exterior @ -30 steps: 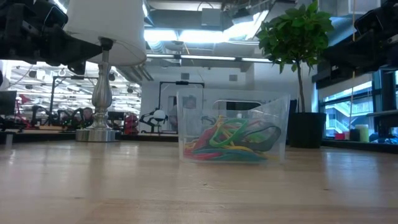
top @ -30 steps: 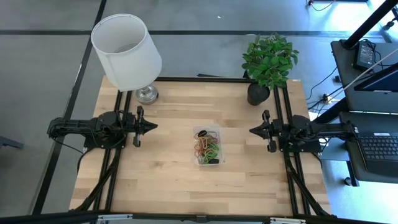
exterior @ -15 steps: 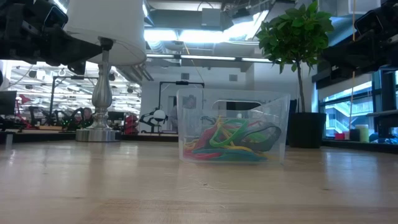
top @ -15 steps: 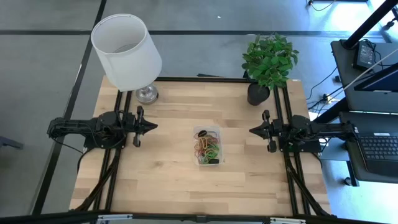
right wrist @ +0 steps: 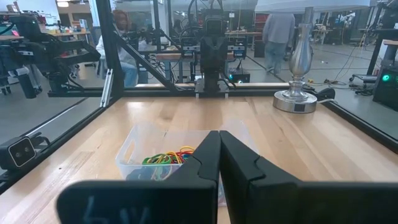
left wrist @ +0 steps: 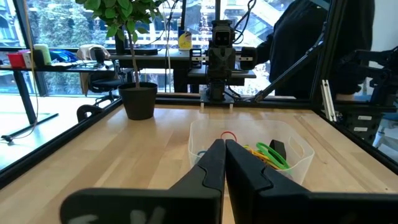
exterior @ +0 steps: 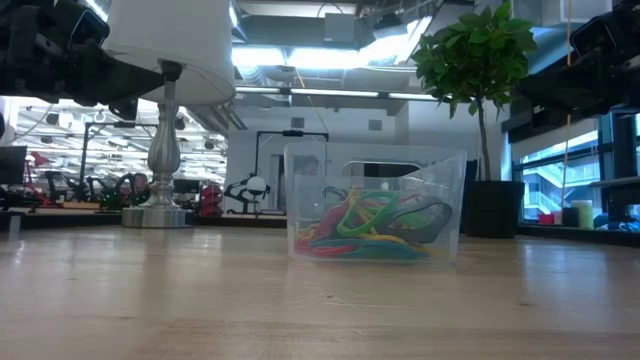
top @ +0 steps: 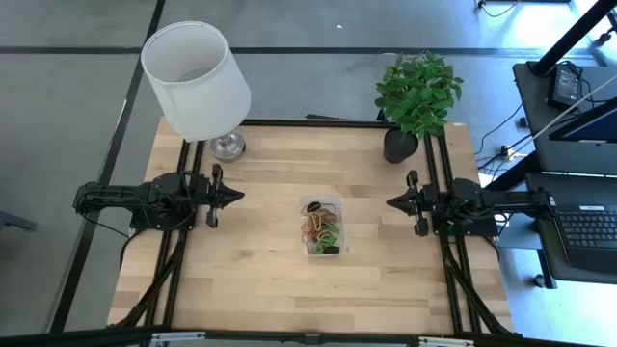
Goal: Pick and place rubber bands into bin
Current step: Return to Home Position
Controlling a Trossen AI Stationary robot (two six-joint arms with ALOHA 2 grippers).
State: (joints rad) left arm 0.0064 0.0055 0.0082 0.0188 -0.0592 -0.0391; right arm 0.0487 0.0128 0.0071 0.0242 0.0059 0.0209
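The clear bin rests on its flat bottom at the middle of the wooden table, also seen in the low view as the bin. Inside it lies a tangle of red, green, yellow and orange rubber bands, with a small black piece among them. My left gripper hovers shut at the table's left side, pointing level toward the bin. My right gripper hovers shut at the right side, pointing level toward the bin. Neither touches anything.
A lamp with a white shade and a metal base stands at the far left. A potted plant stands at the far right. Black rails run along both table sides. People are in the room beyond.
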